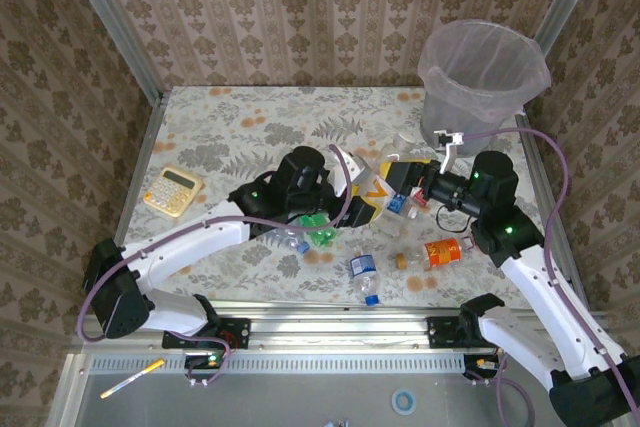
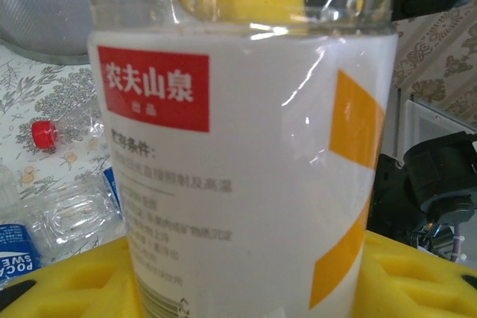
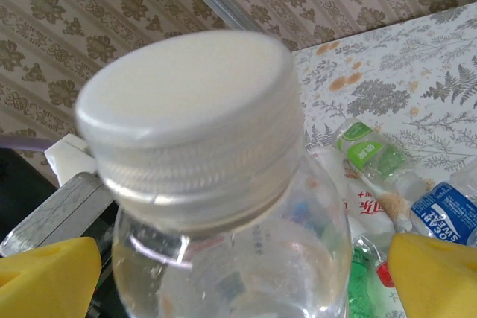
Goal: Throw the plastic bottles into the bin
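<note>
Plastic bottles (image 1: 364,277) lie scattered low in the centre of the top view, nearest the arm bases. A blue-labelled one sits in the middle, with an orange bottle (image 1: 441,252) to its right and a green bottle (image 1: 318,230) to its left, under the left arm. No gripper touches these; they rest loose on the table (image 1: 230,117).

Just above them, mid-frame, the left gripper (image 1: 365,202) is closed partway around a clear bottle (image 1: 378,185) with a white, red and orange label. In the left wrist view that label (image 2: 253,184) stands between the yellow pads (image 2: 67,281).

Immediately to the right, the right gripper (image 1: 412,187) faces it with its jaws spread fully wide, gripping nothing. Its wrist view shows a white cap (image 3: 190,102), apparently this same bottle's, sitting between the two yellow pads (image 3: 432,273) without contact. This looks like a hand-over being set up, since the bin is on the right arm's side.

Farther up, at the upper right, the bag-lined bin (image 1: 470,112) stands with its mouth open to receive the bottle. I cannot tell what is inside it.

At the far left a yellow calculator (image 1: 172,190) lies well apart, outside the job.
</note>
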`<state>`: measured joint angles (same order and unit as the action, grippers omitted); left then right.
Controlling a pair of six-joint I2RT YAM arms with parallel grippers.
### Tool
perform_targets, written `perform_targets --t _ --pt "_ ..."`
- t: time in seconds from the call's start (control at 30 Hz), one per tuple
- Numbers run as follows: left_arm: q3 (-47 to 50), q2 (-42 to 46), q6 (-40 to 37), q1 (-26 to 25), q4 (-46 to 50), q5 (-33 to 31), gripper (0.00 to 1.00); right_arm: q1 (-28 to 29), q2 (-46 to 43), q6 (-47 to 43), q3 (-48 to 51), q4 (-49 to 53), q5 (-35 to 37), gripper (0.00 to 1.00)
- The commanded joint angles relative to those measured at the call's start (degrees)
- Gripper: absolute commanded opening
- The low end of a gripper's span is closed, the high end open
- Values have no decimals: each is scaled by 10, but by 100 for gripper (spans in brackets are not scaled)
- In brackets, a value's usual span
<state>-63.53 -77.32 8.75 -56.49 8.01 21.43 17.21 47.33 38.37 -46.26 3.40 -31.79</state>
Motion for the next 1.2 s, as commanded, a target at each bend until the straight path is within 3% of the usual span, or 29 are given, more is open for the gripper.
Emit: perform_targets --t 0.0,0.4,0.83,1.17 --pt "-24 -8 -16 -9 -21 12 51 4 0 10 6 -25 -8 100" --pt "-36 -28 -14 -19 -33 22 50 4 -1 10 18 -16 1 93" --pt "-30 -29 -11 -22 -50 37 51 3 -2 15 16 -14 6 58" --pt "-24 -27 -8 -23 -58 45 54 4 -4 18 16 -8 11 51"
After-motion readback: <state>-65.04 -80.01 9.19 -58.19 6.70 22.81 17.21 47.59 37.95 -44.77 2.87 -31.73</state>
